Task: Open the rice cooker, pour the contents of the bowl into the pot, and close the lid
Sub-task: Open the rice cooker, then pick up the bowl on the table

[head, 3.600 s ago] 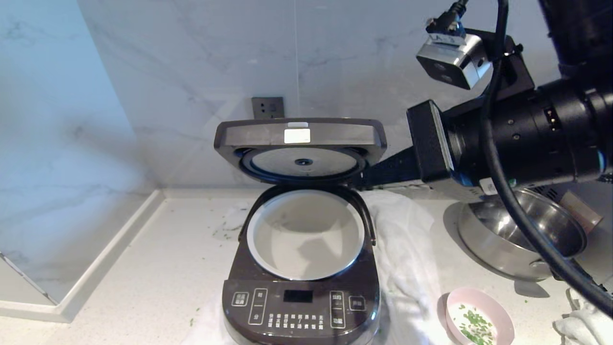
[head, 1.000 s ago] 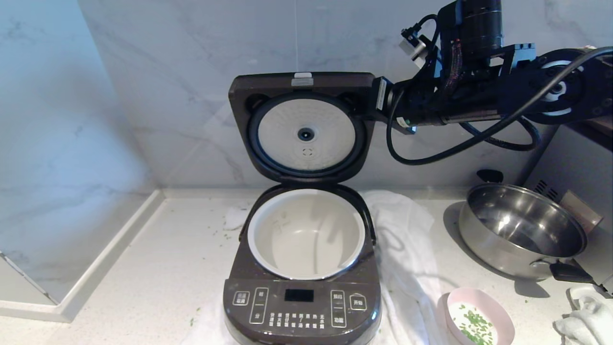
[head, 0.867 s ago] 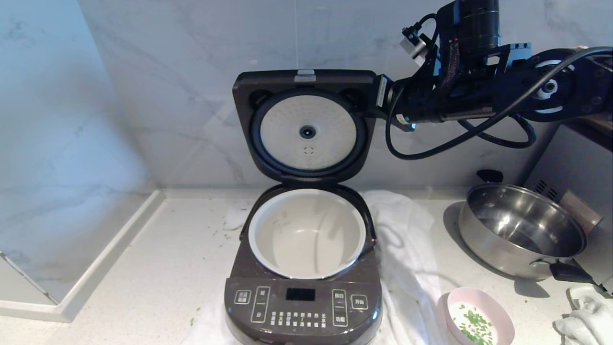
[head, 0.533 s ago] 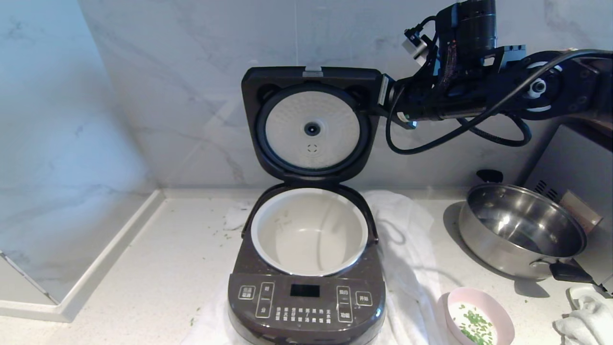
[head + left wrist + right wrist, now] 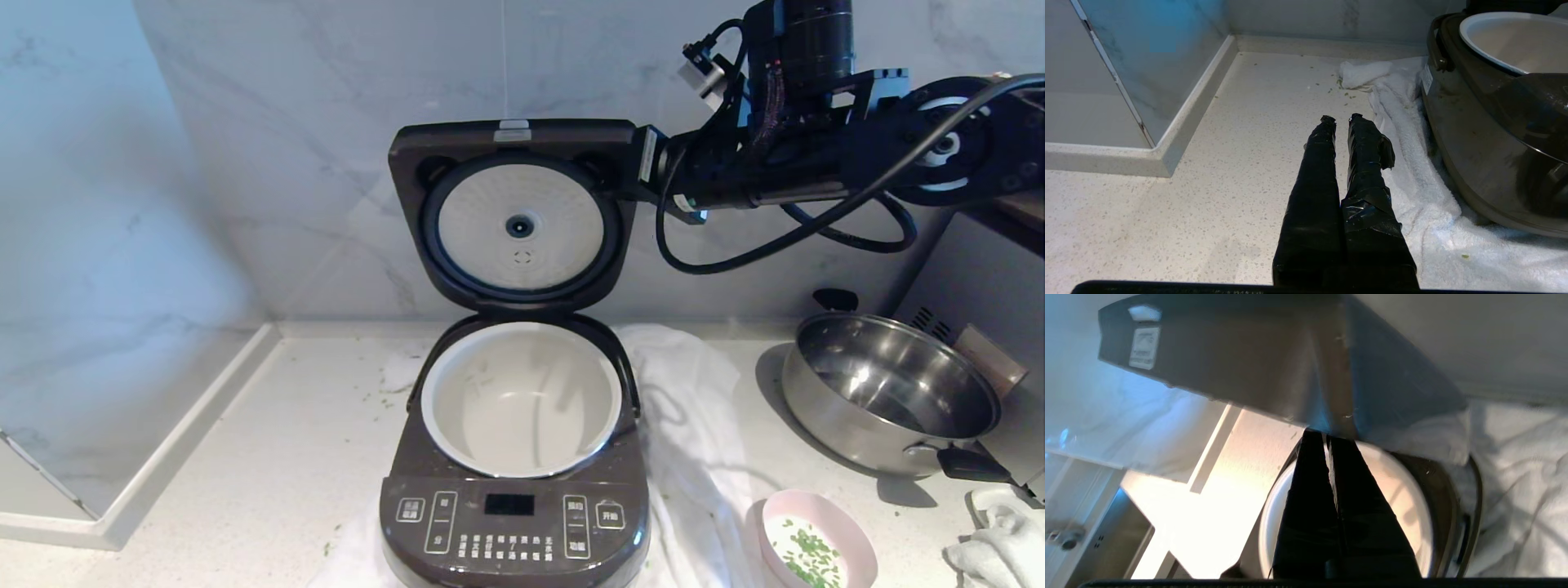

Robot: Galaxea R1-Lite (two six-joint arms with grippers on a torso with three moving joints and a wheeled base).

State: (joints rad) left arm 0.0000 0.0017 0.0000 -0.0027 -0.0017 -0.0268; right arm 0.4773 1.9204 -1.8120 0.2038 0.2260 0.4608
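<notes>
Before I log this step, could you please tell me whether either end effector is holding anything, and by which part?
Nothing is held. The right end effector is shut, tips against the raised lid's side edge; the left end effector is shut and empty.

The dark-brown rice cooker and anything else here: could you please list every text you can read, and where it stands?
None is legible.
Dark-brown rice cooker front panel: white button characters, too small.
Raised hinged lid: pale label, print blurred.
Cooker side sticker: unreadable.
</notes>
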